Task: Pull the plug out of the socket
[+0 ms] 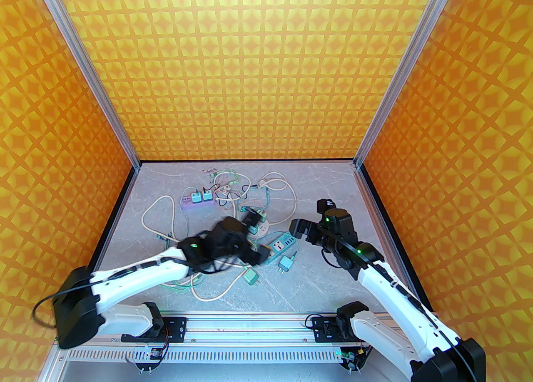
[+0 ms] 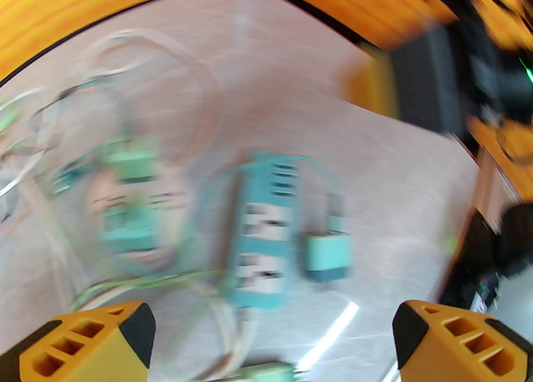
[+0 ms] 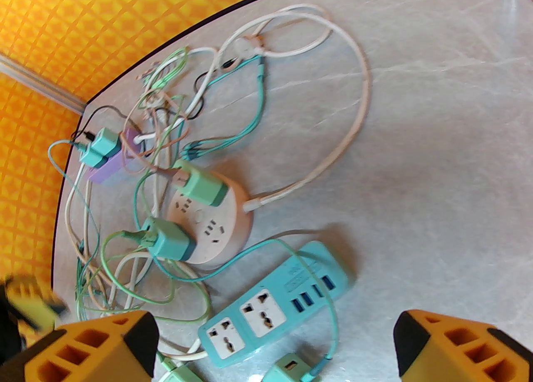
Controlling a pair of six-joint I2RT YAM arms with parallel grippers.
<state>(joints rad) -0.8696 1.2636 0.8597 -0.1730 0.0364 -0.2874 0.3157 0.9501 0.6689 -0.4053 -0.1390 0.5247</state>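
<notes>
On the marble table (image 1: 333,189), the teal socket strip (image 1: 283,246) runs near-left to far-right; left tool (image 2: 272,343), right tool (image 3: 275,343) released.

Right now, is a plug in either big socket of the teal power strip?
No, both big sockets on the teal power strip are empty.

The surface (image 3: 437,143) looks smooth, grey-veined and faintly glossy, the teal power strip (image 3: 275,309) and round white socket (image 3: 208,222) glossy plastic, the white cable (image 3: 260,201) smooth and rubbery, the left frame post (image 1: 86,68) brushed metal.
</notes>
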